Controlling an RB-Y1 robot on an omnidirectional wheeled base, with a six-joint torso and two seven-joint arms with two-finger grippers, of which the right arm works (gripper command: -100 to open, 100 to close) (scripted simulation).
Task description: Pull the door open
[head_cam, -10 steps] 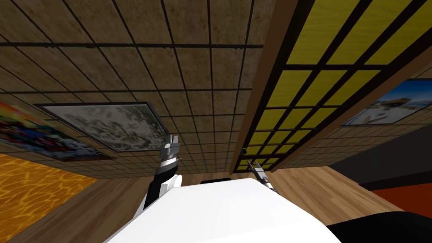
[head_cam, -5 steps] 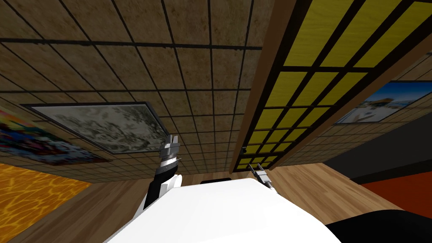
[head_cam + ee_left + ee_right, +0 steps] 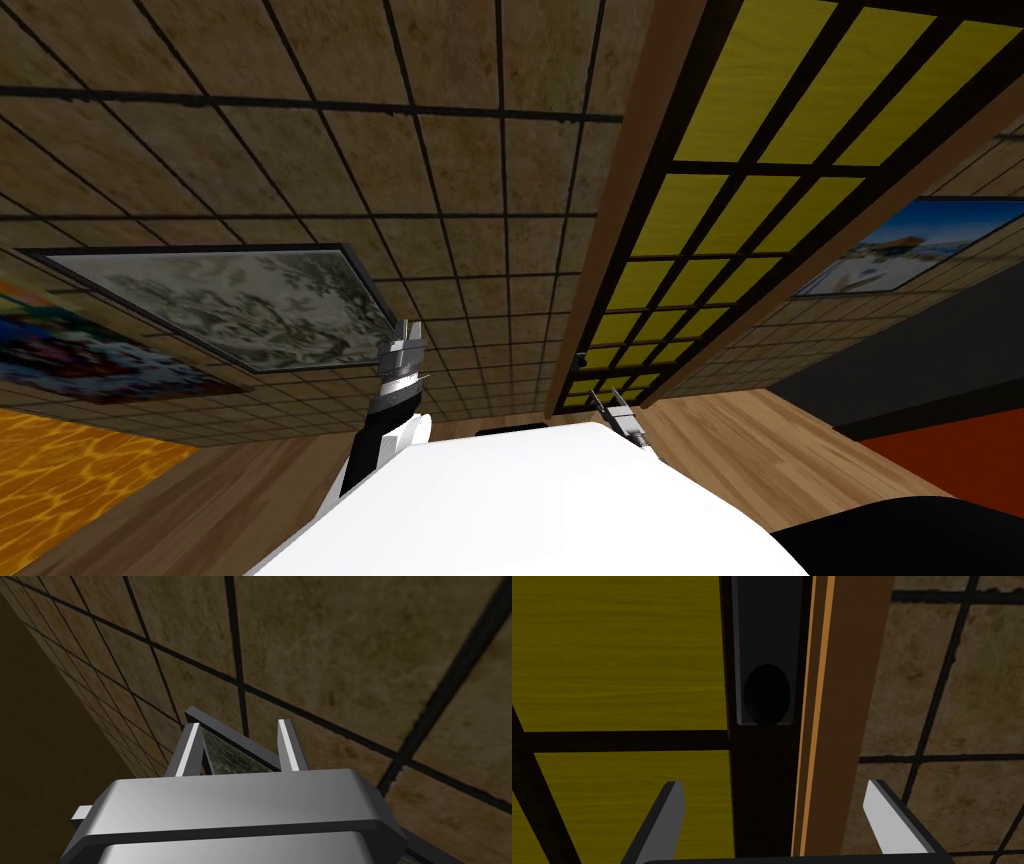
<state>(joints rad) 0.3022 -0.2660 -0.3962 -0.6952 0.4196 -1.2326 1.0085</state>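
The door (image 3: 700,240) has yellow panels in a black grid and a brown frame (image 3: 610,240); it stands shut at the right of the tiled wall. Its dark round handle (image 3: 767,695) sits on the black stile next to the frame (image 3: 842,701). My right gripper (image 3: 774,811) is open just short of the handle, one finger before the yellow panel, the other before the tiled wall, touching nothing. In the head view it is low by the door's edge (image 3: 605,403). My left gripper (image 3: 405,335) is raised before the tiled wall, its fingers (image 3: 187,748) apart and empty.
A grey framed picture (image 3: 230,300) hangs on the tiled wall left of my left arm, with a colourful one (image 3: 70,350) further left. A blue picture (image 3: 900,250) hangs right of the door. Wooden floor (image 3: 760,440) lies below, with an orange wall (image 3: 70,470) at the left.
The whole head view has shifted slightly, the pictures on the left sliding outward: my own move. My right gripper has drawn back a little and lower. The left arm holds still.
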